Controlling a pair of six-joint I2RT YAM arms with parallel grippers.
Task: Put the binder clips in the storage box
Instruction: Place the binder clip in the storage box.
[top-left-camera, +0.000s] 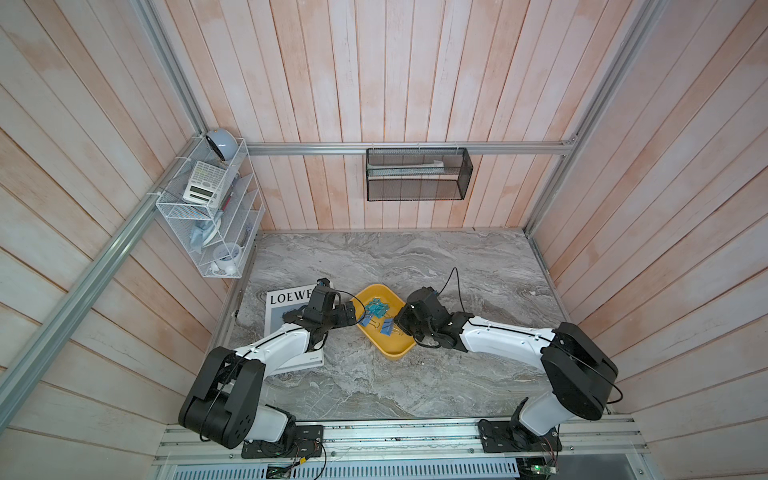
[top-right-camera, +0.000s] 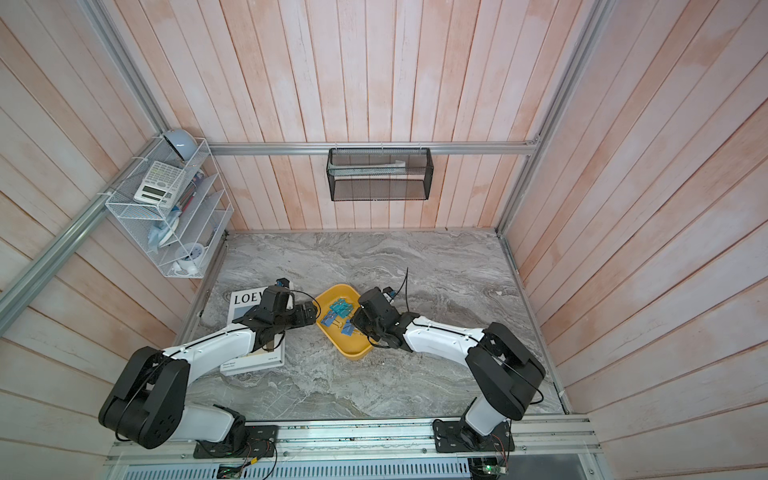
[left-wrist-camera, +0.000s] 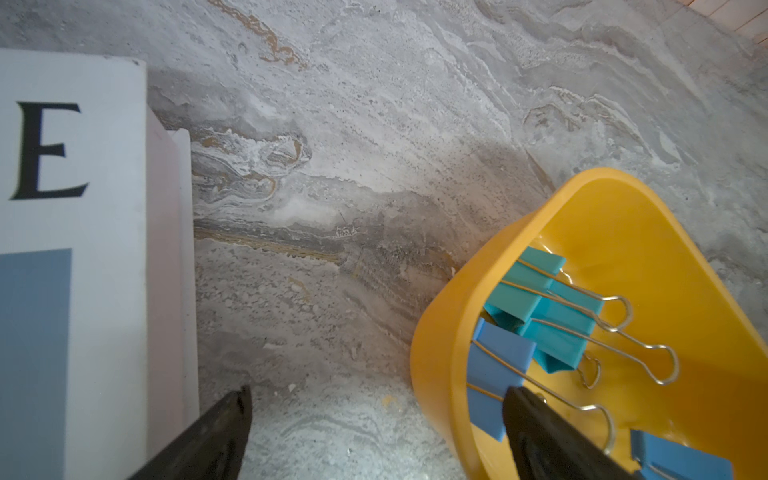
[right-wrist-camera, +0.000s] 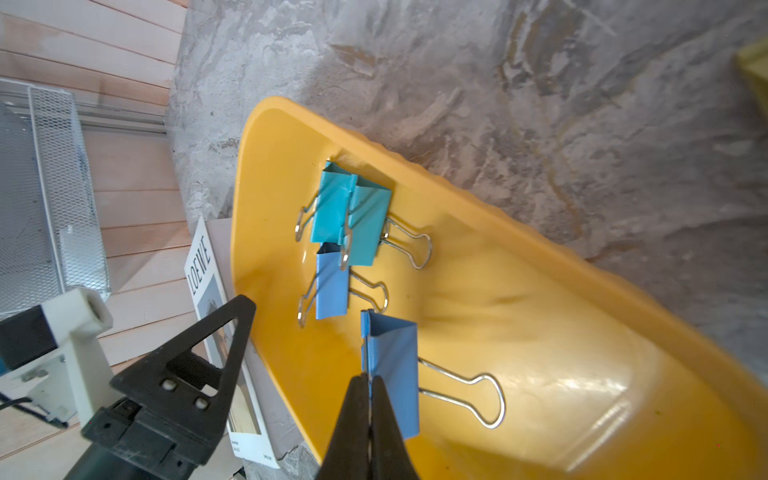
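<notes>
My right gripper (right-wrist-camera: 369, 380), pressed together, touches a blue metal binder clip (right-wrist-camera: 395, 357) inside the mustard-yellow plastic storage box (right-wrist-camera: 540, 332), left gripper (left-wrist-camera: 378, 392) spread across its rim; a snag on retreat could drag it out

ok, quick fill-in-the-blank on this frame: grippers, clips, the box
1. In the right wrist view, the storage box shows two blue binder clips and two ___ ones.
2. The left gripper is ___.
3. The right gripper is ___.
4. The magazine cover reads ___.

Missing words: teal; open; shut; LOEWE
</notes>
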